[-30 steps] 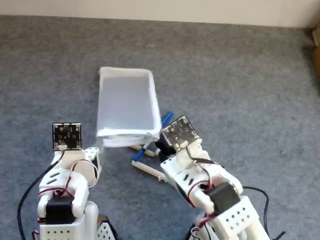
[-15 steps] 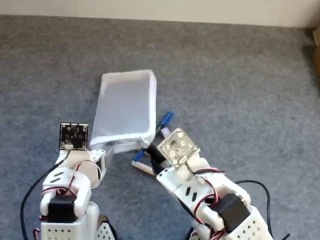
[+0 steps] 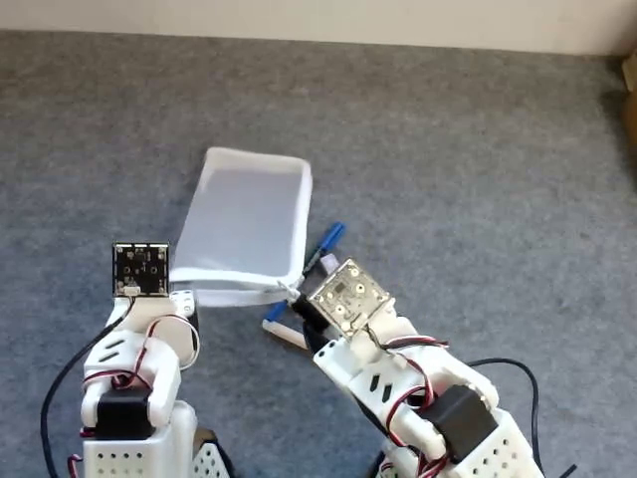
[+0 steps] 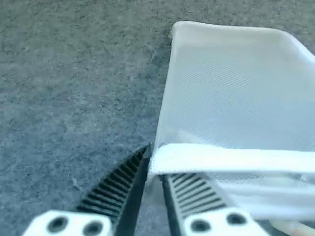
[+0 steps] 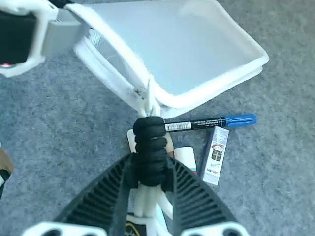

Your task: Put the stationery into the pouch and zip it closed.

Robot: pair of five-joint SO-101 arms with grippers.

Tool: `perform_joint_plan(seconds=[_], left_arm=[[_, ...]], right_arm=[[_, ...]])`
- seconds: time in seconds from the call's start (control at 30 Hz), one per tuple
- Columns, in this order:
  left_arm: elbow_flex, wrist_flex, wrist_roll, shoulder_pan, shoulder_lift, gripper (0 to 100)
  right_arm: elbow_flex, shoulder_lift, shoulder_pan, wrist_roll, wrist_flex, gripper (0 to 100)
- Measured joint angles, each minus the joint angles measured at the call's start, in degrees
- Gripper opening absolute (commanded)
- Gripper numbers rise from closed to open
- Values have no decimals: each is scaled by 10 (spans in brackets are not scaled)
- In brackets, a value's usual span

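I see the carpet (image 3: 478, 149) from my high camera, looking steeply down. Both wrist cameras sit close, sharing the pouch (image 3: 249, 219).

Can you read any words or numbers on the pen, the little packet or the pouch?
Pen: dark print on its white label, too small to read.
Small packet: print and a little picture, too blurred to read.
Pouch: no writing to be seen.

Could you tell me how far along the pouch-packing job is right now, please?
Nothing is packed yet: the blue-capped pen and small box lie on the carpet beside the pouch. In hand: the left gripper clamps a pouch corner, the right gripper the black zip pull. Loading and zipping remain.
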Motion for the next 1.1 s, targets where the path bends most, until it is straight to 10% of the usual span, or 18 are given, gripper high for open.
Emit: perform_joint_plan(seconds=[0.23, 1.1], left_arm=[[0, 0, -11, 0, 0, 6], [-206, 103, -12, -42, 69, 6]], right_arm=[[0, 0, 17, 0, 0, 159], [-2, 73, 179, 0, 0, 166]])
